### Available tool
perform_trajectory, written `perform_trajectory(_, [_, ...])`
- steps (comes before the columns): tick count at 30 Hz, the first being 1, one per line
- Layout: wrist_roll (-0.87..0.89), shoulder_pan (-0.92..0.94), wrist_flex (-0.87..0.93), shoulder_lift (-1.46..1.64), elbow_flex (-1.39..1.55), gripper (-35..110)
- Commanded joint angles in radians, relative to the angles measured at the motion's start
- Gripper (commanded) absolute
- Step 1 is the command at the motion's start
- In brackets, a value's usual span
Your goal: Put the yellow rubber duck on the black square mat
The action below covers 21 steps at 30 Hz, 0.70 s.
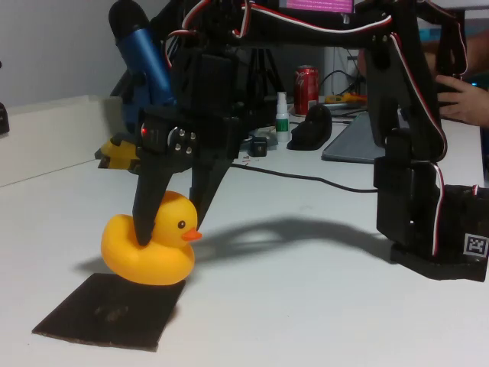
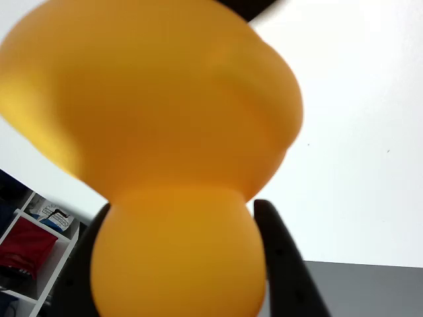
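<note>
The end effector is closed on the yellow rubber duck. One black finger presses the near side of the duck's neck, and the other finger sits behind its head. In the wrist view the duck is right in front of the camera, big and blurry, with a dark finger on each side of its head. Just under the end effector, the duck's bottom is a little above the far edge of the black square mat. The beak points right in the fixed view. The mat lies flat on the white tabletop, and most of it reaches toward the camera, away from the end effector.
</note>
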Motion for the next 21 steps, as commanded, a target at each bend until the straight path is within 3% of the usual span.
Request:
perform_trajectory(1, [-0.003,0.034,-0.006,0.143,-0.130,10])
perform_trajectory(21, [-0.005,-0.023,-0.006,-0.044,-0.123,10])
